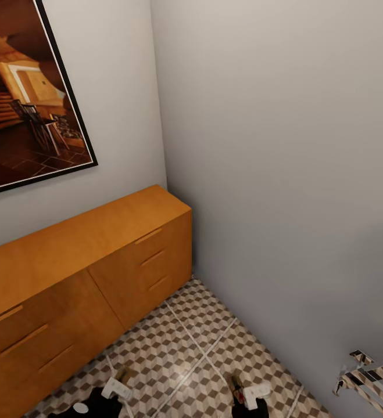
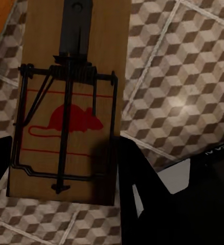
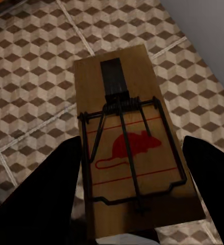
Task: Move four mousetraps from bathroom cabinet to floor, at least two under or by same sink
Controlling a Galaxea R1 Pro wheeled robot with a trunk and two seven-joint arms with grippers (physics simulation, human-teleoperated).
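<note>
The orange-brown cabinet [image 1: 86, 261] stands along the left wall with its drawer fronts shut. Low in the head view, my left gripper [image 1: 120, 383] and right gripper [image 1: 242, 390] hang over the cube-patterned bathroom floor [image 1: 197, 342]. In the left wrist view, my left gripper [image 2: 63, 158] is shut on a wooden mousetrap [image 2: 71, 97] with a red mouse print and a dark wire bar. Likewise my right gripper [image 3: 132, 153] is shut on a second mousetrap [image 3: 134, 138], held above the tiles [image 3: 35, 66]. Other mousetraps and the sink are out of view.
A grey wall [image 1: 284, 145] closes the right side and meets the cabinet's end in the corner. A framed picture [image 1: 28, 98] hangs above the cabinet. A chrome rack [image 1: 365, 371] juts in at the bottom right. Open tiles lie between cabinet and wall.
</note>
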